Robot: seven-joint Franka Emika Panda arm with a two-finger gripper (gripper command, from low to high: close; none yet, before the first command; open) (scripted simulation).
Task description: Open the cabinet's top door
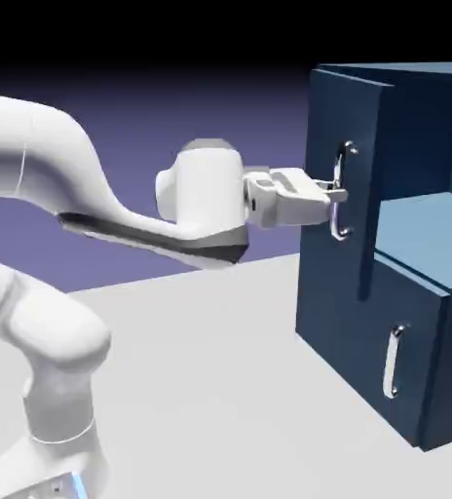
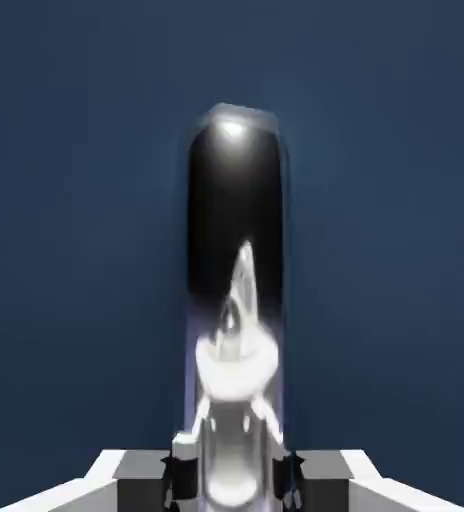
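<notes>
The navy-blue cabinet (image 1: 434, 127) stands at the right of the exterior view. Its top door (image 1: 325, 117) stands swung out from the cabinet's front, and a pale blue inside (image 1: 420, 234) shows behind it. My gripper (image 1: 339, 195) reaches in level from the left and is shut on the top door's vertical silver handle (image 1: 343, 161), about at its middle. In the hand view the door (image 2: 76, 200) fills the picture. There the handle (image 2: 238, 340) runs up shiny from between my two grey fingertips, and my gripper (image 2: 234, 475) is clamped on it.
Below the top door is the lower panel (image 1: 361, 351) with its own small silver handle (image 1: 394, 361). The cabinet stands on the pale table (image 1: 220, 370). My white arm (image 1: 64, 195) spans the left half of the exterior view.
</notes>
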